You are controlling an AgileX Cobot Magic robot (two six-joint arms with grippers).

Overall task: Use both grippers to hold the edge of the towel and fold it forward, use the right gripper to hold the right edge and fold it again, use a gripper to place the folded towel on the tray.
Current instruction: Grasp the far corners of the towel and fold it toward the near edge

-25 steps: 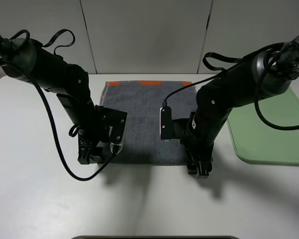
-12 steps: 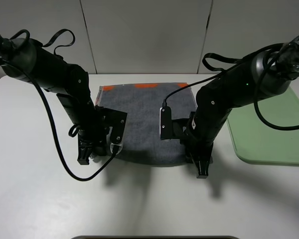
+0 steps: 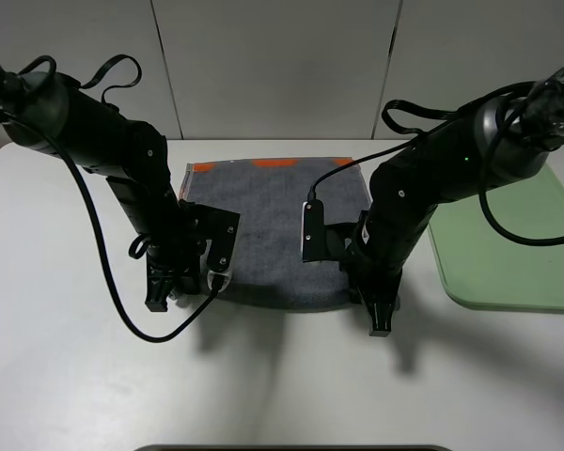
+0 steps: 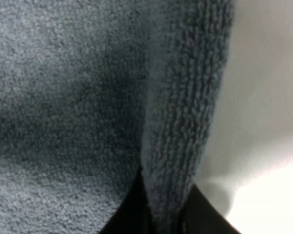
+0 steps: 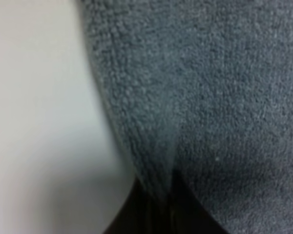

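Left black two-fingered gripper (image 3: 162, 296) clamped on the near left corner of the dark grey terry-cloth towel (image 3: 273, 221); in the left wrist view, black fingers (image 4: 129, 219) pressed against a thick ribbed fold of hem standing up between them. Right black two-fingered gripper (image 3: 382, 318) likewise pinching the near right corner; in the right wrist view, grey pile squeezed into a narrow crease between its dark fingers (image 5: 132, 219). Plain grey near edge (image 3: 282, 303) held just off the white tabletop (image 3: 75, 376), bowing slightly between the two grips, with a shadow beneath it. Rest of the cloth lying spread out, separate orange patches along the far end, close to the pale wall panels (image 3: 273, 66). Pale green flat plastic tray (image 3: 517, 254) with a low raised rim resting on the table to the right of the towel, apart from it and partly hidden behind the right arm. Small pale marks on the black camera block (image 3: 312, 233) at the right wrist too small to read.
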